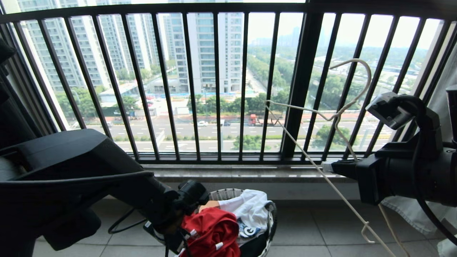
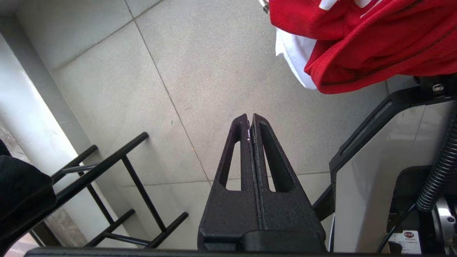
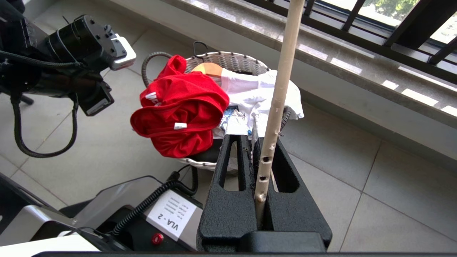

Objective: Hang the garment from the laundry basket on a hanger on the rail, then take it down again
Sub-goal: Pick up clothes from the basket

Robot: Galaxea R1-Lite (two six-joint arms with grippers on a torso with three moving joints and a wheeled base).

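A black railing of vertical bars (image 1: 217, 85) is seen across the balcony, with one thicker black post (image 1: 301, 85) set among the bars. Beyond it, tall apartment blocks (image 1: 210, 50), trees and a wide road (image 1: 200, 132) with a white car (image 1: 202, 123) and a red truck (image 1: 254, 120) are visible. A grey stone sill (image 1: 242, 173) is laid under the railing. The floor (image 2: 200, 71) is covered in pale grey tiles. A white garment (image 3: 257, 93) is draped over the far side of the woven container. A black metal frame of thin bars (image 2: 117, 185) is seen standing on the tiles by the wall
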